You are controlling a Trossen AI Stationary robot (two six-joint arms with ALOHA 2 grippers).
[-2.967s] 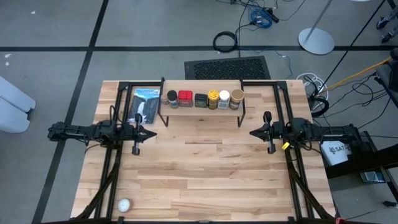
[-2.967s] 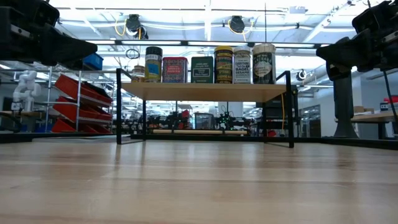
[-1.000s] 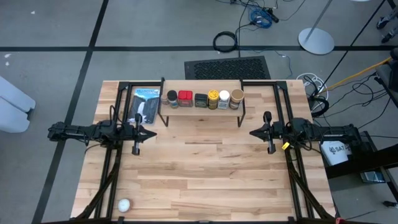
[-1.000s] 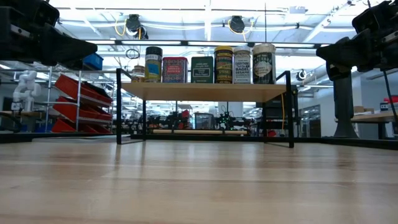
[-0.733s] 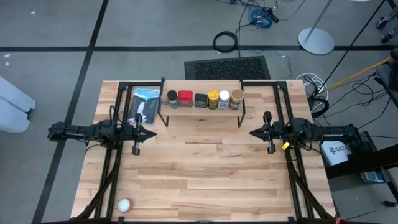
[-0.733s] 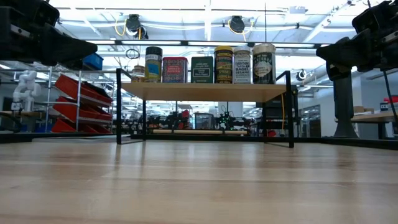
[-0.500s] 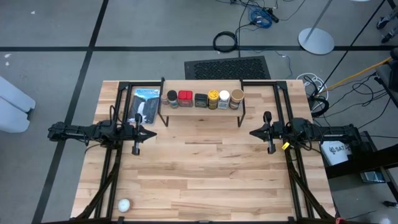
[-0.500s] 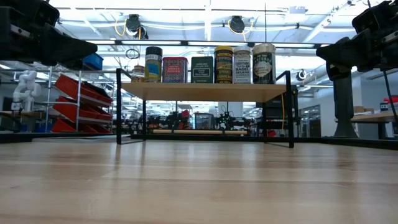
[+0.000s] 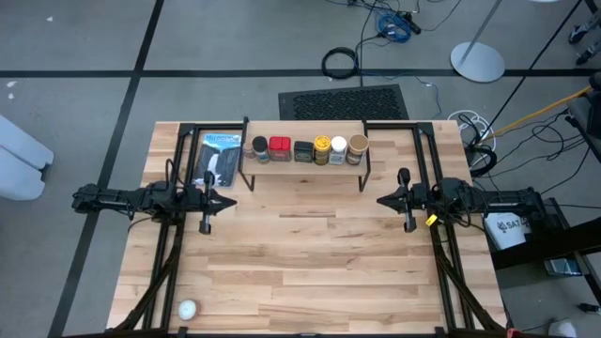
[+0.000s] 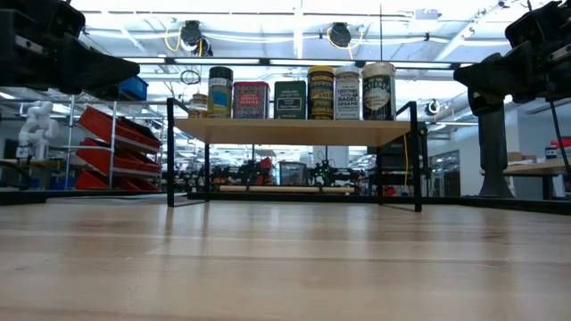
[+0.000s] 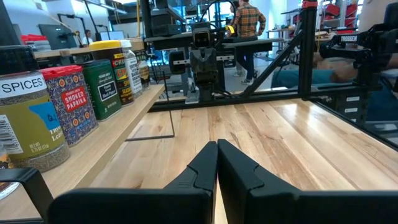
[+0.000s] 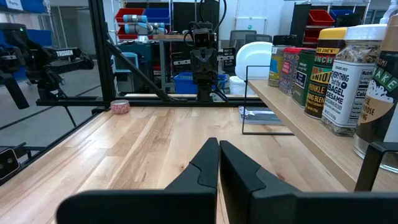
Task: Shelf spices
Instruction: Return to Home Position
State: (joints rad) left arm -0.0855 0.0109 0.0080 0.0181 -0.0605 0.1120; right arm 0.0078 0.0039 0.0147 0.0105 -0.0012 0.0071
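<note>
Along the table's (image 9: 310,263) far edge, the shelf (image 9: 305,165) carries all seven spices (image 9: 303,151) in a row, from the small jar (image 9: 260,148) at one end to the tan-lidded jar (image 9: 357,147) at the other, so the job looks finished bar parking the arms. Doing that well means keeping each arm level and well apart from the shelf legs, with no sweep toward the row. Left end effector (image 9: 228,200) hangs over the table on its own side, fingers pressed together, holding nothing; right end effector (image 9: 380,200) mirrors it opposite, likewise closed and empty, touching nothing.
</note>
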